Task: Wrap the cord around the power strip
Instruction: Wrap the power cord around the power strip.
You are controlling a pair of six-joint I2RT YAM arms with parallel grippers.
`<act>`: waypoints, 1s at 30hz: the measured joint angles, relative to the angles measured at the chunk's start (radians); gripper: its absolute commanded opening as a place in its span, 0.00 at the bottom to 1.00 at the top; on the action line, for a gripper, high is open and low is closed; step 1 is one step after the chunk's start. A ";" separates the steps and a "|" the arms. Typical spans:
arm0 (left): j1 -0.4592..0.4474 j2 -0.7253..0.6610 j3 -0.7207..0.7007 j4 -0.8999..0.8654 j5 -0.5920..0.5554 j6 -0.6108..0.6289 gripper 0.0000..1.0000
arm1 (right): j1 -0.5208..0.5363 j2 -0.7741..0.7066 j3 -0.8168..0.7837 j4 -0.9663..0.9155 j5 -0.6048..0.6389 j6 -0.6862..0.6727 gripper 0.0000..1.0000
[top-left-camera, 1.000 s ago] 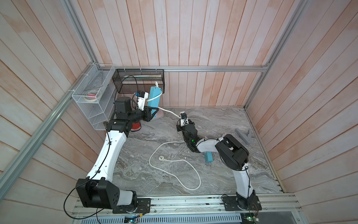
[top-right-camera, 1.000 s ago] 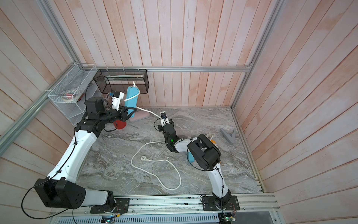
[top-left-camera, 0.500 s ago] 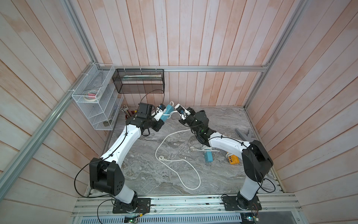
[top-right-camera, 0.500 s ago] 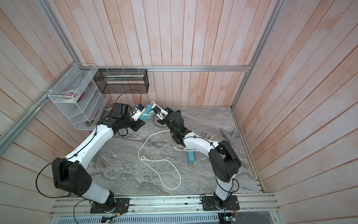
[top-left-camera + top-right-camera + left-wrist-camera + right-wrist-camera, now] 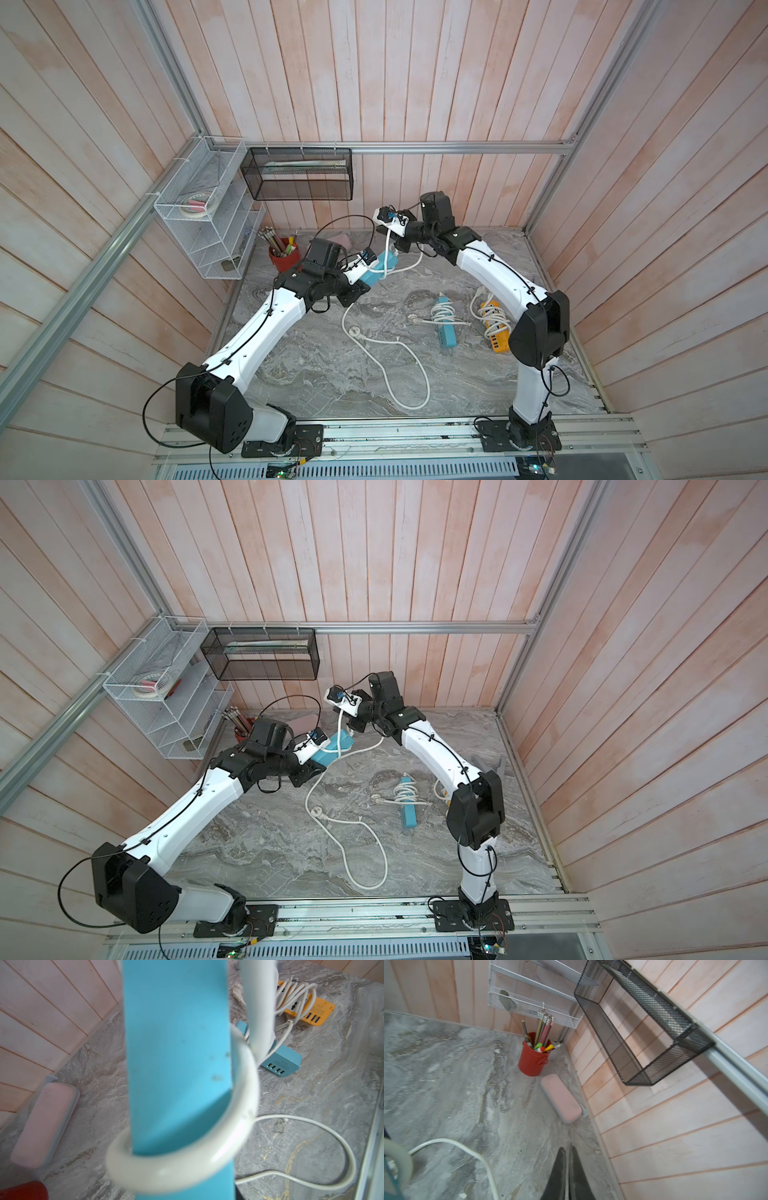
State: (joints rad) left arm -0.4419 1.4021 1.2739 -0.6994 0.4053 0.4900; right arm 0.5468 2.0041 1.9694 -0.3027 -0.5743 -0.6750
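Observation:
My left gripper [image 5: 365,276] is shut on one end of a blue power strip [image 5: 384,266] and holds it tilted above the back of the table. Its white cord [image 5: 239,1105] makes one loop round the strip, close in the left wrist view, where the strip hides my fingers. From the strip the cord rises straight up to my right gripper [image 5: 390,237], raised near the back wall. In the right wrist view its dark fingers [image 5: 560,1172] are pressed together on a thin pale line. The cord's slack [image 5: 415,365] and plug [image 5: 354,331] lie on the table.
A teal strip [image 5: 446,328] and an orange strip [image 5: 494,328], each with its cord wound on, lie at the right. At the back left stand a red pen cup [image 5: 284,255] and a pink case [image 5: 340,240]. A white wire rack [image 5: 208,216] and a black mesh basket [image 5: 299,174] hang above.
My right arm rose near the back wall with the cord. My left arm brought the power strip down and away from the back left corner.

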 measured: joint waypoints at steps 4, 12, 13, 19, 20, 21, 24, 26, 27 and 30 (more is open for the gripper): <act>-0.052 -0.012 0.027 0.013 0.129 -0.011 0.00 | -0.027 0.124 0.133 -0.050 -0.198 0.047 0.24; -0.038 -0.105 -0.001 0.006 0.290 -0.005 0.00 | -0.041 0.096 -0.109 0.290 -0.352 0.331 0.31; -0.037 -0.116 -0.012 0.030 0.304 -0.015 0.00 | -0.045 0.087 -0.167 0.372 -0.352 0.389 0.33; -0.039 -0.146 -0.027 0.189 0.373 -0.089 0.00 | -0.061 0.110 -0.387 0.778 -0.241 0.729 0.48; -0.039 -0.148 -0.024 0.204 0.375 -0.099 0.00 | -0.059 0.122 -0.392 0.820 -0.212 0.763 0.48; -0.039 -0.147 -0.020 0.220 0.375 -0.113 0.00 | -0.054 0.135 -0.395 0.863 -0.171 0.803 0.48; -0.039 -0.148 -0.017 0.257 0.373 -0.147 0.00 | -0.024 0.168 -0.390 0.951 -0.027 0.895 0.49; -0.038 -0.147 -0.017 0.276 0.365 -0.169 0.00 | 0.004 0.189 -0.379 0.987 0.071 0.942 0.50; -0.035 -0.147 -0.017 0.289 0.356 -0.183 0.00 | 0.020 0.201 -0.377 1.005 0.129 0.973 0.51; -0.024 -0.147 -0.017 0.338 0.335 -0.226 0.00 | 0.061 0.225 -0.377 1.041 0.274 1.055 0.52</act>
State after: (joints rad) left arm -0.4660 1.2549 1.2568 -0.3611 0.7406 0.2638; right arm 0.6083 2.2292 1.5921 0.7383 -0.3000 0.3801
